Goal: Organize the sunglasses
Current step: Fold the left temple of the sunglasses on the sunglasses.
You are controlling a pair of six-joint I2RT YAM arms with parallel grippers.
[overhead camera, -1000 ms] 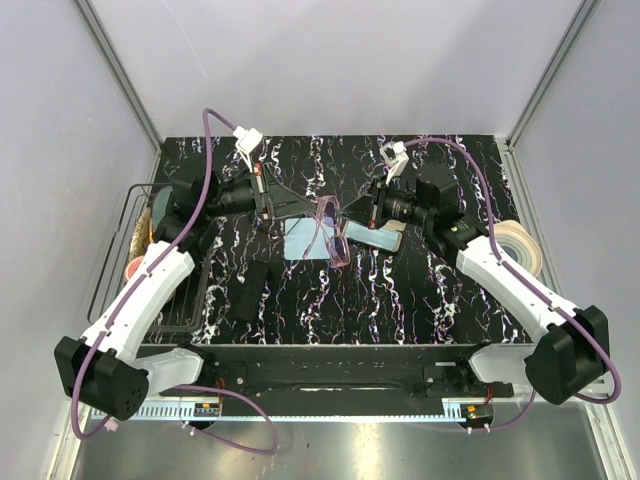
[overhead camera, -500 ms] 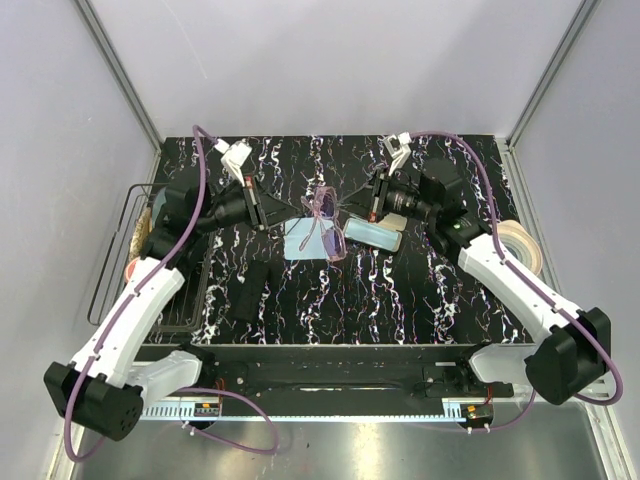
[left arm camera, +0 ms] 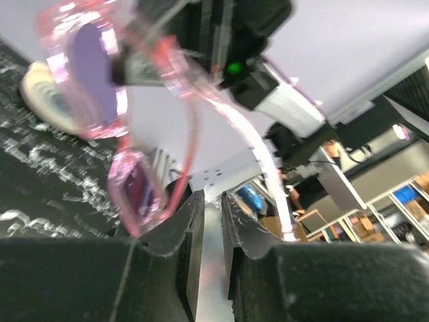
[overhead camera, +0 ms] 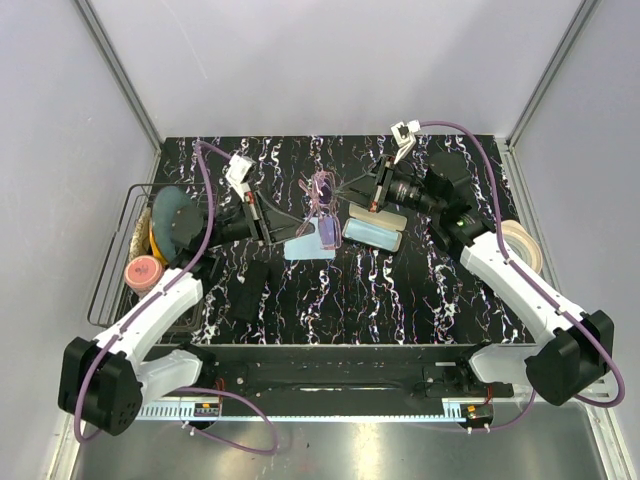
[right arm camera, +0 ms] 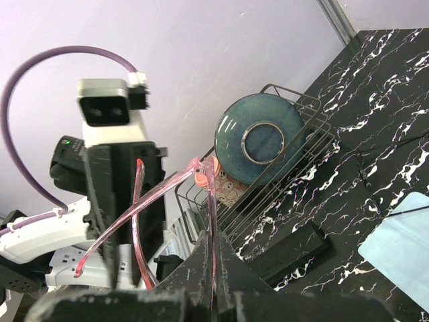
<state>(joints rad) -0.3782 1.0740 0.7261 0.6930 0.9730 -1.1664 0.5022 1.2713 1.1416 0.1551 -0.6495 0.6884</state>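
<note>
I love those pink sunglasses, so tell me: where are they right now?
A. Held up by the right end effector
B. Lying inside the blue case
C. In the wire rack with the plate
A: the right end effector is shut on the frame of the pink sunglasses and holds them in the air.

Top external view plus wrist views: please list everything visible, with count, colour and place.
sunglasses: one, pink with purple lenses, lifted above table centre
glasses case: one, light blue, right of centre
cloth: one, light blue, centre
block: one, black, left of centre
wire rack: one, dark, left edge
plate: one, teal, in rack
bowl: one, pink, in rack
tape roll: one, cream, right edge
table: one, black marbled
left hand: one, black, slightly open, empty
right hand: one, black, shut on sunglasses
</note>
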